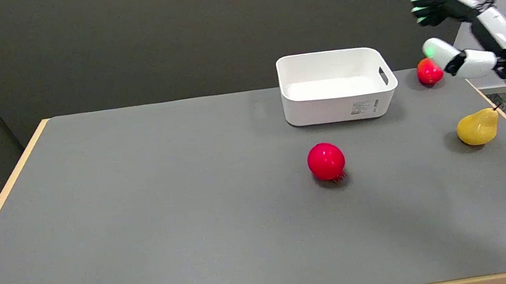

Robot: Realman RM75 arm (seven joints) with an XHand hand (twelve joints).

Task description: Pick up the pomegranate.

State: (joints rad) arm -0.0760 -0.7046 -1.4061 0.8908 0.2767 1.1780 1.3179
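The pomegranate (pixel 326 161) is a glossy red ball with a small frilled crown at its lower right, lying on the grey table (pixel 144 218) a little right of centre. My right hand (pixel 465 35) is raised in the air at the far right, well above and to the right of the pomegranate. Its fingers are spread apart and hold nothing. The thumb points left, in front of a small red fruit.
A white bin (pixel 335 85) stands at the back, behind the pomegranate. A small red fruit (pixel 429 71) lies right of the bin, partly behind my thumb. A yellow pear (pixel 478 127) rests near the table's right edge, under my forearm.
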